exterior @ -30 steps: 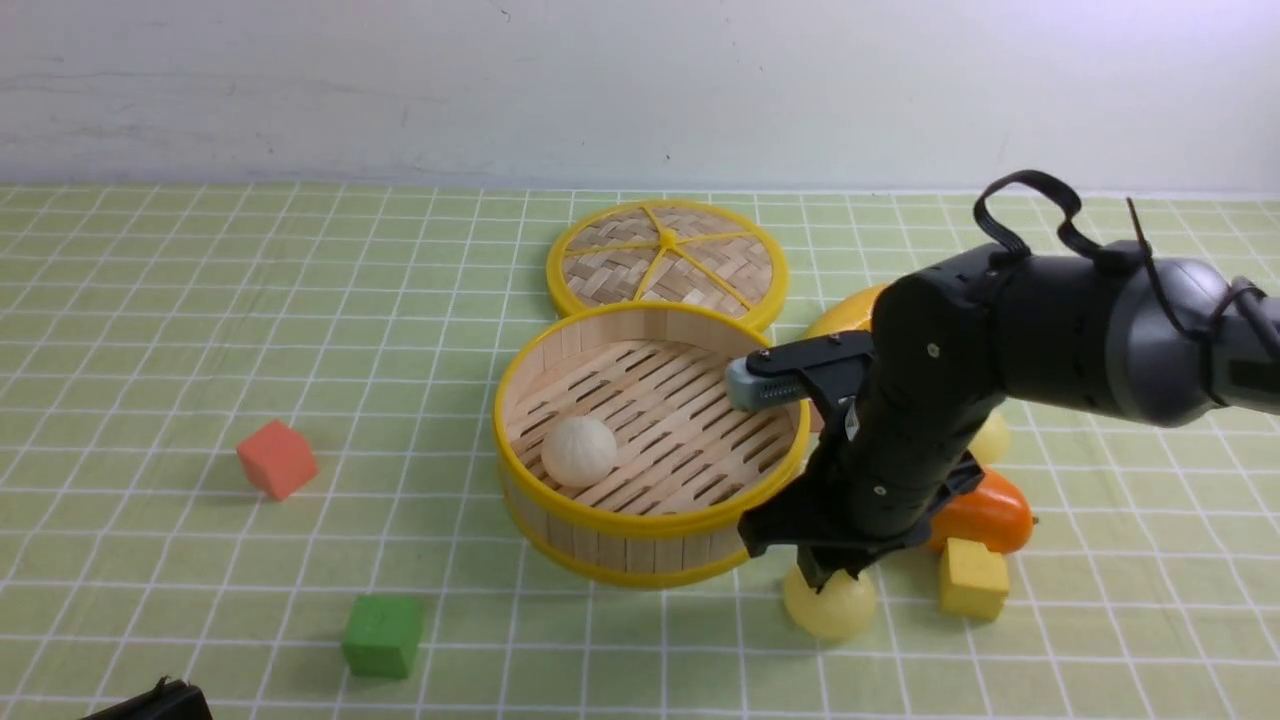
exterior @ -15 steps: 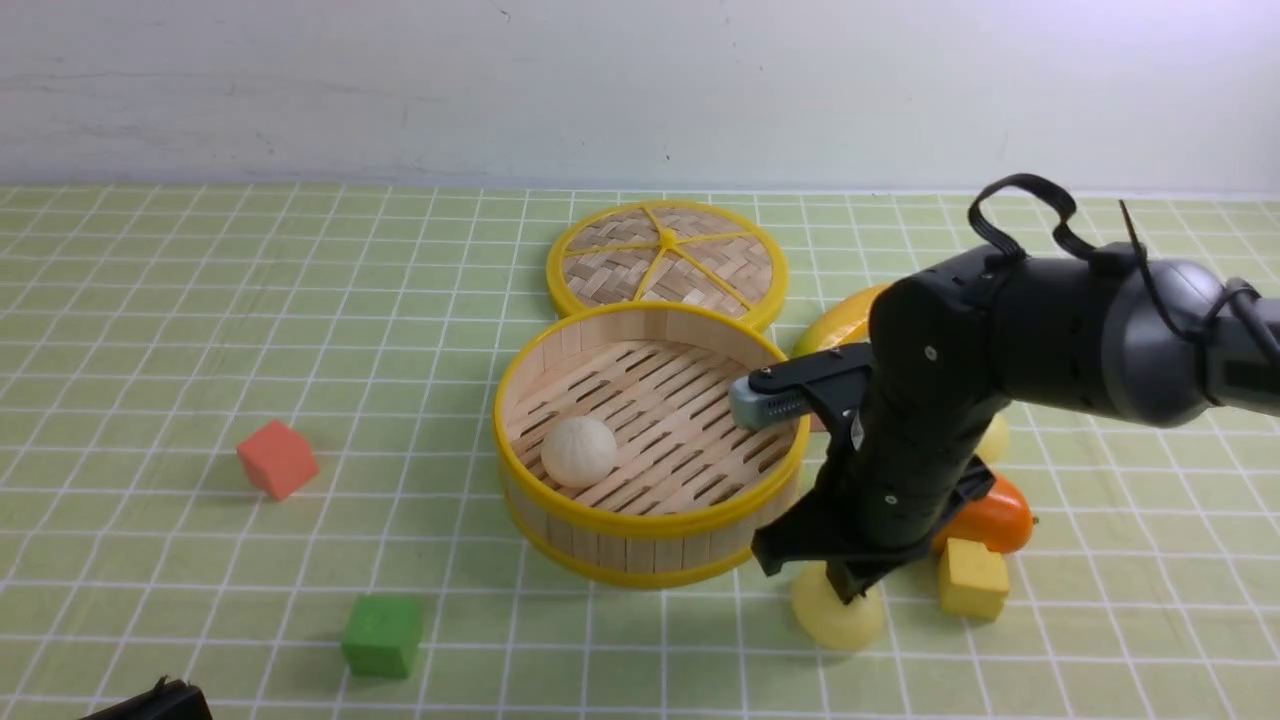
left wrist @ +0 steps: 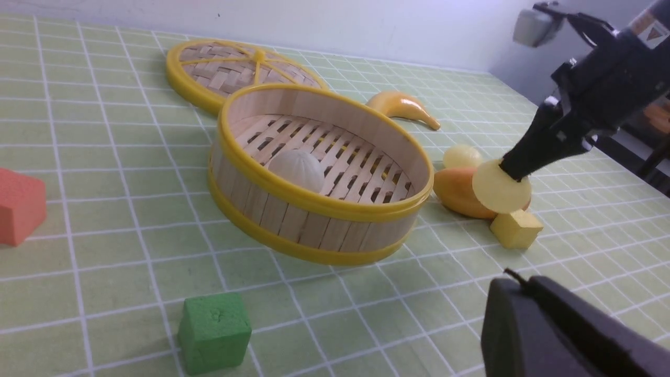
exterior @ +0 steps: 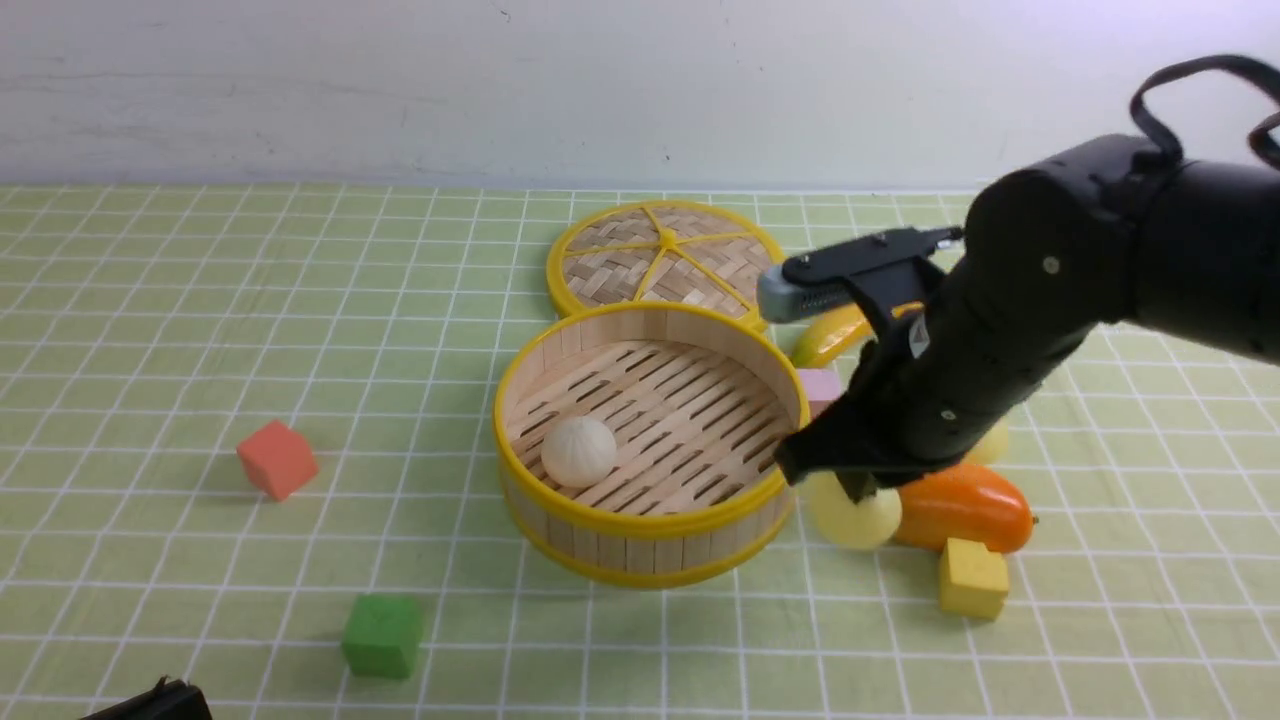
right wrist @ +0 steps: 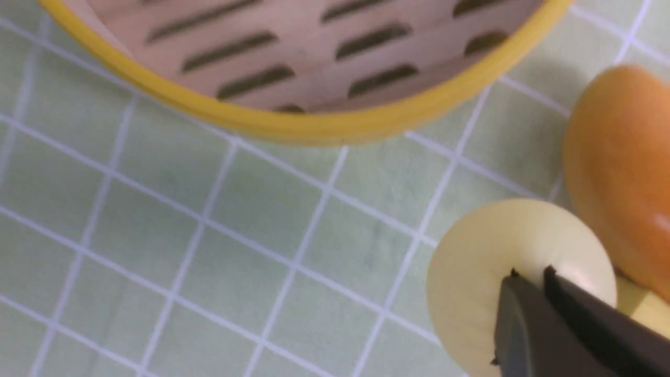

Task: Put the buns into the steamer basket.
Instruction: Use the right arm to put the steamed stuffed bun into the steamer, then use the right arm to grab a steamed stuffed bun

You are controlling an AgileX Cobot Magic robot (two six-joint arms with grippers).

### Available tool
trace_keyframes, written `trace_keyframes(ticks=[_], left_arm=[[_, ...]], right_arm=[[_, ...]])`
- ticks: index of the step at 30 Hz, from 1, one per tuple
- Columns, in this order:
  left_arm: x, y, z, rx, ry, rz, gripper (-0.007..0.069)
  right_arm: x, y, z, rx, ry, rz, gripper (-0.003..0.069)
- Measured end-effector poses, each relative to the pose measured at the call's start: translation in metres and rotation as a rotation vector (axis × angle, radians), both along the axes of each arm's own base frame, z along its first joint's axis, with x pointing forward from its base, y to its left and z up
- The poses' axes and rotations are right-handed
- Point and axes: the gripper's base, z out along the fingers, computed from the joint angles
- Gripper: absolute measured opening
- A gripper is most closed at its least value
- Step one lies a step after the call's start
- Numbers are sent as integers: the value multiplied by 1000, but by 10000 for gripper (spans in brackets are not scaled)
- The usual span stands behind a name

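Buns: 1 off-white bun (exterior: 579, 451) lies in steamer basket (exterior: 650, 527); 1 pale yellow bun (exterior: 855, 517) hangs from right gripper (exterior: 858, 491), jaws pinched narrow on its crown, just outside rim, held high, likely to clear wall.

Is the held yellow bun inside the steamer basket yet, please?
No, the yellow bun hangs outside the steamer basket, near the mango.

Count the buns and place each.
3. Off-white bun inside the steamer basket; pale yellow bun gripped by the right end effector beside it; second yellow bun behind the mango, partly hidden by the arm.
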Motion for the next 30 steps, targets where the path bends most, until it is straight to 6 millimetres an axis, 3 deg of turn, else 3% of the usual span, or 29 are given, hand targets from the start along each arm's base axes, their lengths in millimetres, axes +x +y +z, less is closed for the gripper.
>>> trace_keyframes(ticks=[2,5,12,16,19,20,21,24,25,28,30], left_arm=[[0,0,0,0,0,0,7],[0,0,0,0,0,0,7],[0,0,0,0,0,0,7],[0,0,0,0,0,0,7],[0,0,0,0,0,0,8],[0,0,0,0,0,0,8],[0,0,0,0,0,0,13],[0,0,0,0,0,0,17],[0,0,0,0,0,0,17],[0,0,0,0,0,0,17],[0,0,0,0,0,0,17]], right_arm=[[11,9,13,88,-92,8,-5],[28,23,11,162,-150,15,-3],[63,37,-39,151,-102,-12,33],[68,37,-49,151,-83,-38,127],[68,35,-41,160,-92,-43,284],[68,34,-39,160,-90,-44,304],[68,30,-25,158,-102,-44,383],[64,9,9,103,-156,-35,468],[64,7,10,96,-160,-35,468],[64,-41,35,-18,-166,-150,486],[70,-69,31,-55,-116,-253,477]])
